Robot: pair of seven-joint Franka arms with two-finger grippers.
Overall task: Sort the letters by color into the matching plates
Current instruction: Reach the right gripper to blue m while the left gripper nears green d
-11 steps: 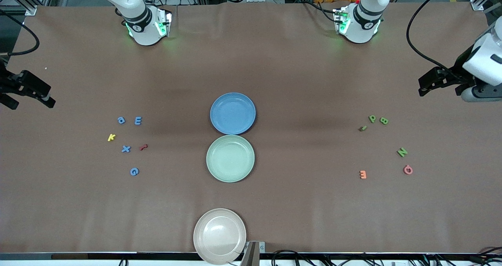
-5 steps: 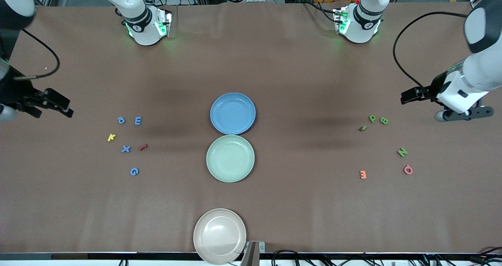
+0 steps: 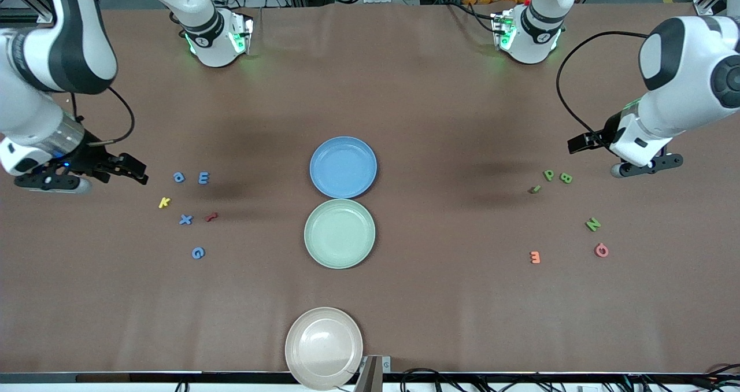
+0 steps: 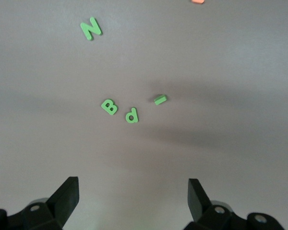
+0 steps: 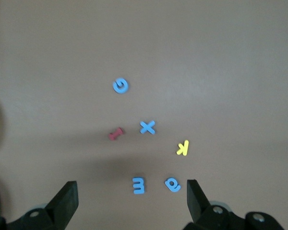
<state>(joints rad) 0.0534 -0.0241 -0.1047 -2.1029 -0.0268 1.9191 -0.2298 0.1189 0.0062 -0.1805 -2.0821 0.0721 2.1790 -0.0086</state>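
The blue plate (image 3: 343,167) and the mint green plate (image 3: 340,233) touch at mid-table, the green one nearer the front camera. Several blue letters, among them an E (image 3: 203,177), an X (image 3: 185,219) and a G (image 3: 198,253), lie toward the right arm's end. My right gripper (image 3: 136,171) hovers open and empty over the table beside them; the E (image 5: 139,185) shows between its fingers. Several green letters, such as a P (image 3: 548,175), B (image 3: 566,178) and N (image 3: 593,224), lie toward the left arm's end. My left gripper (image 3: 580,143) hangs open and empty over bare table beside them (image 4: 133,184).
A beige plate (image 3: 324,347) sits at the table edge nearest the front camera. A yellow K (image 3: 164,202) and a red letter (image 3: 211,217) mix with the blue ones. An orange letter (image 3: 535,257) and a pink one (image 3: 602,250) lie near the green ones.
Both arms have swung inward from the table's ends, each gripper coming close to its group of letters. Both stay open. No letter or plate has moved.
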